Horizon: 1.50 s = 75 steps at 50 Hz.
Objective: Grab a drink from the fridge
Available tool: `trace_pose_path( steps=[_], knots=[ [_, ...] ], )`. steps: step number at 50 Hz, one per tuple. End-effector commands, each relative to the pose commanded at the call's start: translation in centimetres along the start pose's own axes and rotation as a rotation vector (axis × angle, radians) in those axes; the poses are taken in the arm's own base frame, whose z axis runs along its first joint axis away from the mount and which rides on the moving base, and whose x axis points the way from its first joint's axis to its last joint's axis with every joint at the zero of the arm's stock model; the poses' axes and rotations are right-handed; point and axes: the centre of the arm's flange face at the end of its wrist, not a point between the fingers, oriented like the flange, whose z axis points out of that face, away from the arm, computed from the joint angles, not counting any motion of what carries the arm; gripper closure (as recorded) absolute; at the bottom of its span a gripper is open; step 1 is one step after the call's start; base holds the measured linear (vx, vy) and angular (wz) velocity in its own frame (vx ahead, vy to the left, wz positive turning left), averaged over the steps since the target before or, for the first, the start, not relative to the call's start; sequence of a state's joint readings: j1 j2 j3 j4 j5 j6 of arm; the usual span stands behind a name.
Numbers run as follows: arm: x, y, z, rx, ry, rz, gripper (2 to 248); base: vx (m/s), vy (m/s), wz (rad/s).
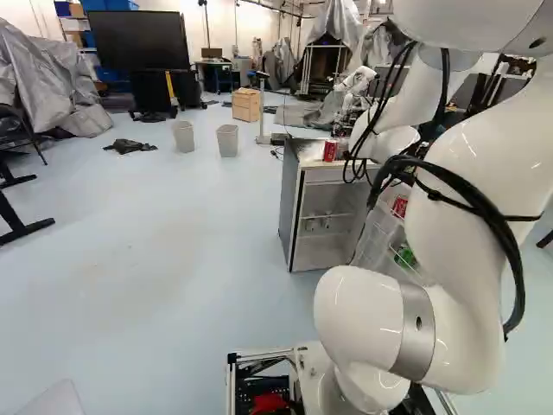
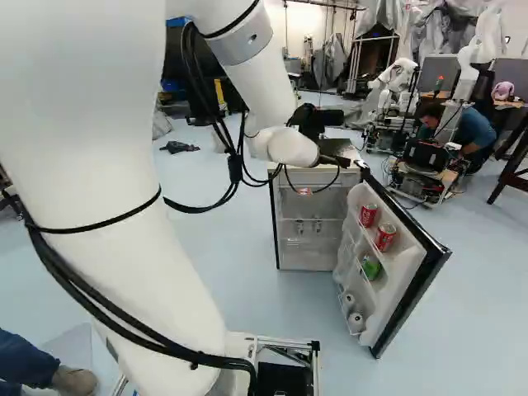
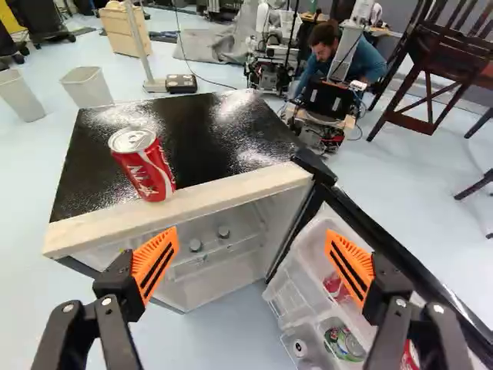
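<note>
Wrist view: a red soda can (image 3: pixel 144 166) on the shiny black top of a little fridge (image 3: pixel 185 195), close to the pale front edge, ahead of the jaws. Left base view: same red soda can, standing up. Jaws wide apart, with orange pads (image 3: pixel 156 262) facing each other and no can held between them.

Wide open, the fridge door (image 2: pixel 393 289), with white racks on the inner side. In the racks, two more red cans (image 2: pixel 368 215), one green can (image 2: pixel 371 266) lower down, and two small pale round things (image 2: pixel 355 321) near the bottom, too small to name. Inside the fridge, two tiny things (image 2: pixel 318 224) side by side on a shelf.

Near the fridge top in the right base view, the black gripper (image 2: pixel 335 158), at the end of the big white arm (image 2: pixel 132 223).

Farther back on the pale blue floor (image 1: pixel 155 277), two light bins (image 1: pixel 227 140), a wooden box (image 1: pixel 246 104) and a dark cloth (image 1: pixel 130 146). At the back in the left base view, a big black screen (image 1: pixel 138 39). Beyond the fridge in the right base view, another robot (image 2: pixel 398 78).
</note>
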<state>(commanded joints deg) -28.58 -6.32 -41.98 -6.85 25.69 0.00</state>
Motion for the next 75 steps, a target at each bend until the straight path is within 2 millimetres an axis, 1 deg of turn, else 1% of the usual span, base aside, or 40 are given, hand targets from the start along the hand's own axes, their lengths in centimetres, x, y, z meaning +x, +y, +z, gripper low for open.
trace_pose_path(
  steps=[18, 51, 75],
  knots=[
    [1.4, 2.9, -0.7, -0.057, 0.005, 0.033, 3, 0.000, 0.000, 0.000],
    [3.5, 8.1, -1.1, -0.163, -0.084, 0.156, 3, 0.000, 0.000, 0.000],
    [3.3, 11.7, 0.5, -0.220, -0.200, 0.279, 3, 0.000, 0.000, 0.000]
  ],
)
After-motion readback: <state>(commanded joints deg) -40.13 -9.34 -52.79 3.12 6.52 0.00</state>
